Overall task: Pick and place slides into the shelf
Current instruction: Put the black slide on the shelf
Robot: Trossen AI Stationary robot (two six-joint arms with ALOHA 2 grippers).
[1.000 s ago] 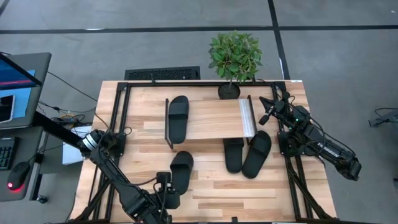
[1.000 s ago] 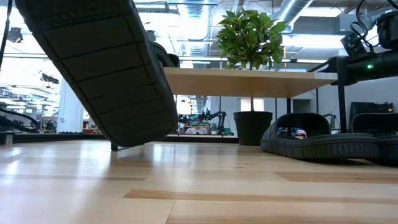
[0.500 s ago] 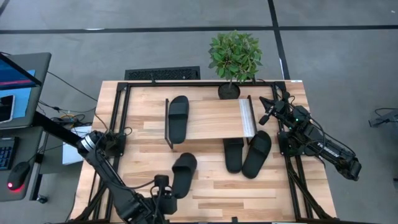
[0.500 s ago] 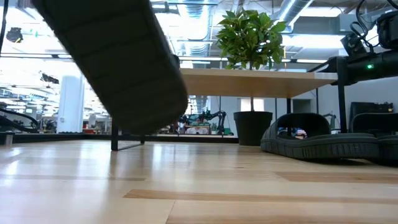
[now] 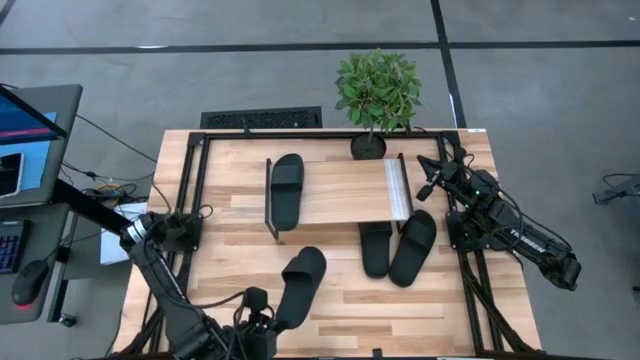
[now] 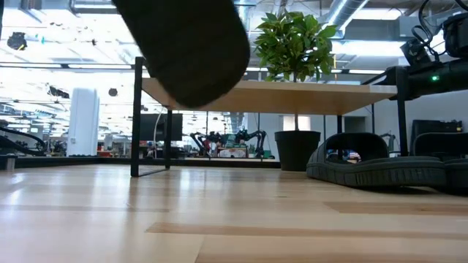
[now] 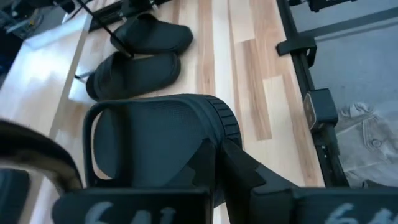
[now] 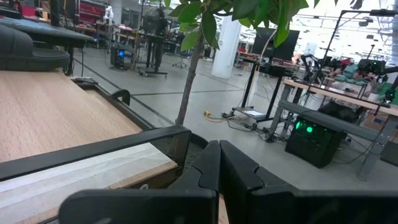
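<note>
My left gripper [image 5: 268,312] is near the table's front edge, shut on a black slide [image 5: 301,285] that hangs in the air; the low view shows only its ribbed sole [image 6: 191,51], high above the tabletop. The shelf [image 5: 340,192] is a light-wood board on black legs with a pale strip [image 5: 398,188] at its right end. One slide [image 5: 286,190] lies on its left part. Two more slides [image 5: 375,248] [image 5: 413,247] lie side by side on the table, near the shelf's right end. My right gripper [image 8: 219,144] is shut with nothing in it, just off the shelf's right end [image 5: 428,180]. My left gripper holds the slide by the ribbed edge [image 7: 222,127] at its near end, pinched between the two fingers [image 7: 239,167]. The fingers come from the near left, slanting downward. The slide is lifted clear of the table, its far end pointing toward the shelf.
A potted plant [image 5: 377,90] stands at the table's far edge behind the shelf. Black frame rails [image 5: 478,290] run along the table's edges. Bare tabletop [image 5: 350,305] lies between the held slide and the two slides on the right.
My left gripper has risen and gone a little toward the table's front edge, still shut on the slide. The slide's low end was close to the tabletop; it now hangs well above the table.
</note>
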